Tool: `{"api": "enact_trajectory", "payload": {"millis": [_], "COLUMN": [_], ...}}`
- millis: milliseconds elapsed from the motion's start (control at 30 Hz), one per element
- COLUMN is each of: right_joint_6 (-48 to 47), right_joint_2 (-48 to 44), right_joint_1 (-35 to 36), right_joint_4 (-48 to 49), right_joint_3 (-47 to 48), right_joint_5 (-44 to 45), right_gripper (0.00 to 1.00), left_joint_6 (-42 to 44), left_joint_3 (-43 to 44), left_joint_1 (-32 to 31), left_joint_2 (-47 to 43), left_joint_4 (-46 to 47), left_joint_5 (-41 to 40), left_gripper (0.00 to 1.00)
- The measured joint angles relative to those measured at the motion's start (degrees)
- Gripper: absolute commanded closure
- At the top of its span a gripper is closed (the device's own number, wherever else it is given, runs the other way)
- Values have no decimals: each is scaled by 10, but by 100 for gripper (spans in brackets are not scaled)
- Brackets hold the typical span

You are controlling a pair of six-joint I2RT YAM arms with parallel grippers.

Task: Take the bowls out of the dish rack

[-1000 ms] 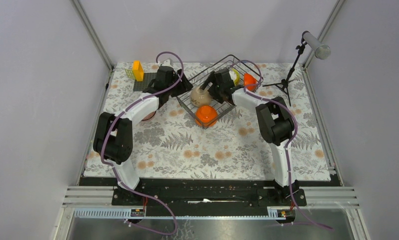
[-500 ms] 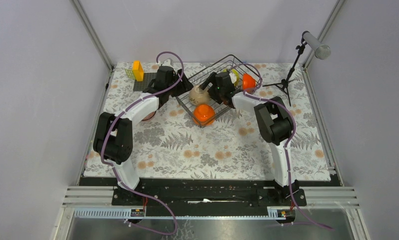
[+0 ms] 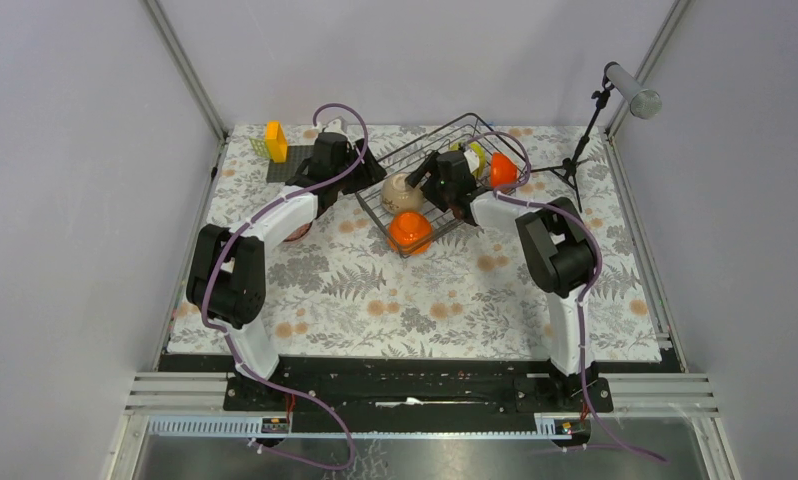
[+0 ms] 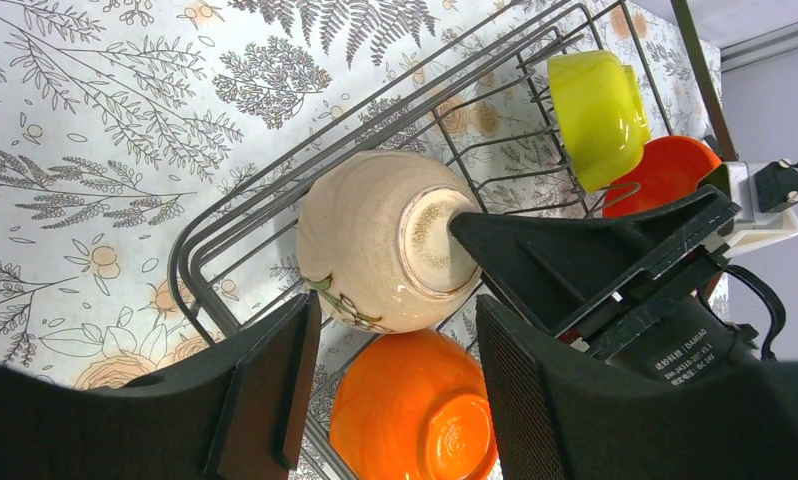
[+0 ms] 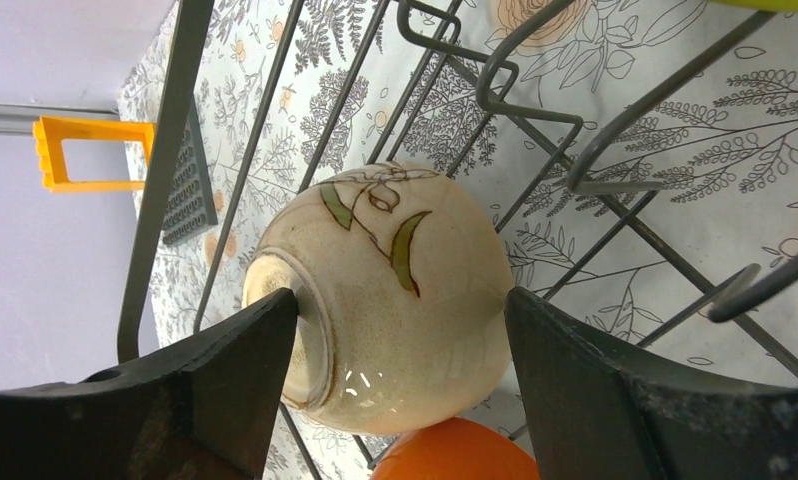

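The dish rack [image 3: 445, 200] stands at the back middle of the table. A beige bowl [image 5: 385, 290] lies on its side in it, and my right gripper [image 5: 400, 300] is shut on that bowl: one finger is on its foot ring and the other is against its side. An orange bowl [image 3: 411, 230] lies upside down at the rack's near corner. A yellow-green bowl [image 3: 472, 158] and a second orange bowl [image 3: 502, 170] sit at the rack's far right end. My left gripper [image 4: 395, 330] hangs open and empty over the rack's left corner.
A yellow-orange block [image 3: 275, 140] stands beside a flat dark plate [image 3: 297, 160] at the back left. A microphone stand [image 3: 580, 150] rises at the back right. Something reddish [image 3: 297, 237] peeks out from under the left forearm. Metal frame rails border the patterned mat.
My right gripper's jaws have narrowed onto the beige bowl, and the right elbow has swung a little to the right. The left arm has not moved.
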Motion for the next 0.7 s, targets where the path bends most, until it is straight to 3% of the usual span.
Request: {"api": "enact_trajectory", "payload": {"millis": [400, 700], "right_joint_6": [-62, -69], "right_joint_2": [-25, -58], "right_joint_1": [4, 23], "right_joint_4": [-36, -55], "right_joint_3": [-7, -23], "right_joint_5": [3, 4], "right_gripper": [17, 26], "left_joint_6": [5, 9], "left_joint_3": [0, 0], "left_joint_1": [0, 0], "left_joint_2": [0, 0], "left_joint_4": [-5, -13], "left_joint_5": [-2, -2], "left_gripper": [36, 36]}}
